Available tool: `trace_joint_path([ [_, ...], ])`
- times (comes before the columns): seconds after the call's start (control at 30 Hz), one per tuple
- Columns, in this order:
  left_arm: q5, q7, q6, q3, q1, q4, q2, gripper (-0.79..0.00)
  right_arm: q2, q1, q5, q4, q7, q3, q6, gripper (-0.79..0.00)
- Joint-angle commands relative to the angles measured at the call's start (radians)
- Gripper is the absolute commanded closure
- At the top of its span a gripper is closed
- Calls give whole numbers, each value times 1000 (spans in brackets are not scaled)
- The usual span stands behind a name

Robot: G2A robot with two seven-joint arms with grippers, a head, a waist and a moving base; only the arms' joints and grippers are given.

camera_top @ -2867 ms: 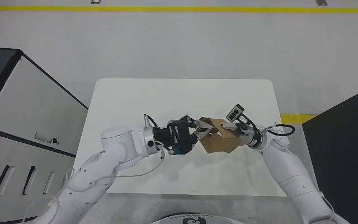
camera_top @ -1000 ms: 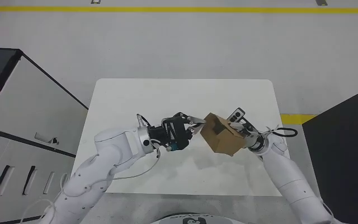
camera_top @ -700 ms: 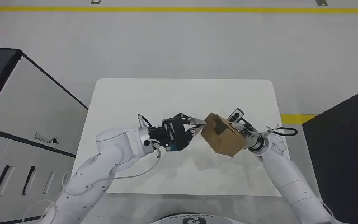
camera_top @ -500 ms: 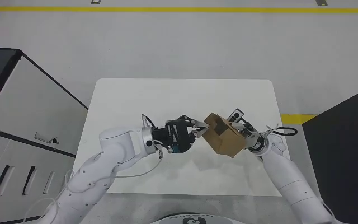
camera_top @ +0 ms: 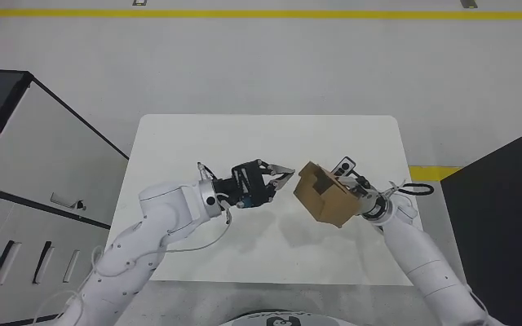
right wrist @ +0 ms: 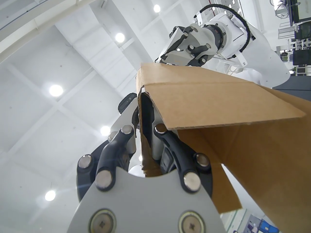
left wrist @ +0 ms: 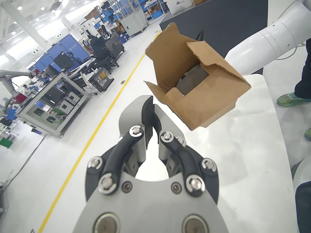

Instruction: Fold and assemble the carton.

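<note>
Gripping our squared-up carton (camera_top: pixel 325 196) in the right gripper (right wrist: pixel 145 112) toward the table's (camera_top: pixel 245 138) right edge; left gripper (left wrist: pixel 151 113) nearly closed, empty; flaps (left wrist: pixel 167 49) untucked.

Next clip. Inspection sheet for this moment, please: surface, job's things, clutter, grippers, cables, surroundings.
Surface: white table, bare top around the arms.
Job's things: carton, partly folded, held off the table, open end with loose flaps facing the left gripper.
Clutter: nothing seen.
Grippers: right gripper shut on a carton wall; left gripper shut, empty, apart from the carton.
Cables: black cable looped at the right wrist.
Surroundings: yellow floor line beyond the table; dark cabinet off the table's right side.
</note>
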Motion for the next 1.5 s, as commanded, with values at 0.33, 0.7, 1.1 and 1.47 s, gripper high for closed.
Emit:
trace_joint_path([
  [0.33,39,-10,-9,75,-81,25,-14,0,9,5,-3,5,0,-8,5,0],
  [0.7,31,14,-23,129,-120,39,-26,0,15,10,9,12,0,-20,16,0],
  [1.1,91,-41,-43,164,-119,-6,-28,0,17,5,0,5,0,-38,3,0],
  [1.47,102,-61,-54,179,-113,-19,-29,0,22,-7,-4,-5,0,-38,-12,0],
])
